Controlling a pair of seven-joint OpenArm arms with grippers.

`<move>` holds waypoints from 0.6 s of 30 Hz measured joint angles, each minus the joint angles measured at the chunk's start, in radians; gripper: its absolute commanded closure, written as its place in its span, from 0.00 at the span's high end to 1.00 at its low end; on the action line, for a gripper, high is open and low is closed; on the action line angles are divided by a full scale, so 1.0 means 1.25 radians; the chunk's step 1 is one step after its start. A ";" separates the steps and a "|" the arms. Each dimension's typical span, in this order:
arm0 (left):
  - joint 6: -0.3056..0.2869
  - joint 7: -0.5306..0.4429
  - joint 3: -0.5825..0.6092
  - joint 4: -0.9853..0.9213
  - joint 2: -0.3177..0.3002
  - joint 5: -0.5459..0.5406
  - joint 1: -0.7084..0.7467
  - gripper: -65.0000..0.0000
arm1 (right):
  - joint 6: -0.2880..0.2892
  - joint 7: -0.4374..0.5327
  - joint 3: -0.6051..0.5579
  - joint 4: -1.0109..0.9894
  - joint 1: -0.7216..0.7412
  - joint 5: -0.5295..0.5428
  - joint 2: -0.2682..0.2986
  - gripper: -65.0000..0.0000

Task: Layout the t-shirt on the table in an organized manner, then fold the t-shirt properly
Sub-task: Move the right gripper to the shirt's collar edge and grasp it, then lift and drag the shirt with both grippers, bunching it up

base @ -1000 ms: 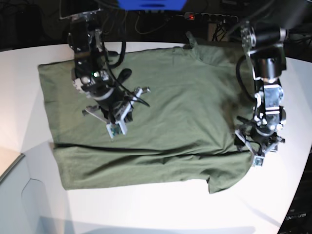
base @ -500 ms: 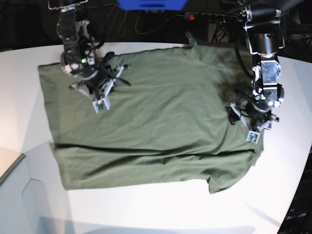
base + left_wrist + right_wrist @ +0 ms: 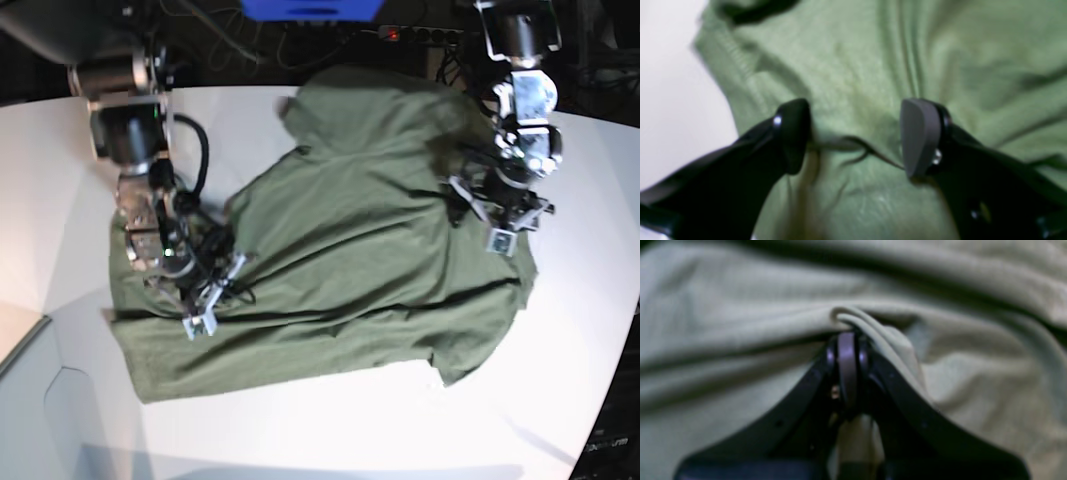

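Right hand point(image 3: 847, 340) pinching t-shirt point(image 3: 740, 323) fold

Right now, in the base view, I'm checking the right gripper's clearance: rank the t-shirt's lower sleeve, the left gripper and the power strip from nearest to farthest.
From the right gripper:
1. t-shirt sleeve, near the front edge, across the garment.
2. left gripper, on the opposite side.
3. power strip, at the back, in the dark.

The t-shirt point(image 3: 350, 240) is being gathered in the middle of the table point(image 3: 50, 170), its far edge bunched toward the back. The right gripper point(image 3: 205, 300) is being positioned over its left part, the left gripper point(image 3: 495, 215) over its right part.
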 measured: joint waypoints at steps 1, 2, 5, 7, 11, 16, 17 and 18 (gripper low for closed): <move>0.002 0.000 0.020 0.013 0.009 -0.005 0.013 0.64 | -0.001 0.015 0.000 -0.058 0.041 -0.001 -0.004 0.00; -0.005 0.012 0.042 0.020 0.017 -0.013 0.018 0.64 | -0.003 0.029 0.001 -0.114 0.079 -0.010 -0.010 0.00; -0.008 0.084 0.117 0.032 0.046 -0.014 0.006 0.64 | -0.007 0.092 0.001 -0.267 0.180 -0.017 -0.028 0.00; -0.003 0.106 0.156 0.032 0.081 0.000 0.003 0.64 | -0.007 0.140 0.000 -0.333 0.221 -0.021 -0.041 0.00; -0.002 0.121 0.228 0.031 0.151 0.032 0.012 0.64 | -0.007 0.170 0.000 -0.344 0.255 -0.020 -0.063 0.00; -0.016 0.202 0.335 0.109 0.153 0.046 0.039 0.64 | -0.007 0.191 0.000 -0.264 0.252 -0.019 -0.049 0.00; -0.017 0.218 0.346 0.137 0.152 0.042 0.049 0.64 | -0.007 0.191 0.000 -0.250 0.254 -0.020 -0.044 0.00; -0.022 0.249 0.356 0.177 0.152 0.043 0.063 0.64 | -0.007 0.193 0.000 -0.238 0.255 -0.020 -0.037 0.00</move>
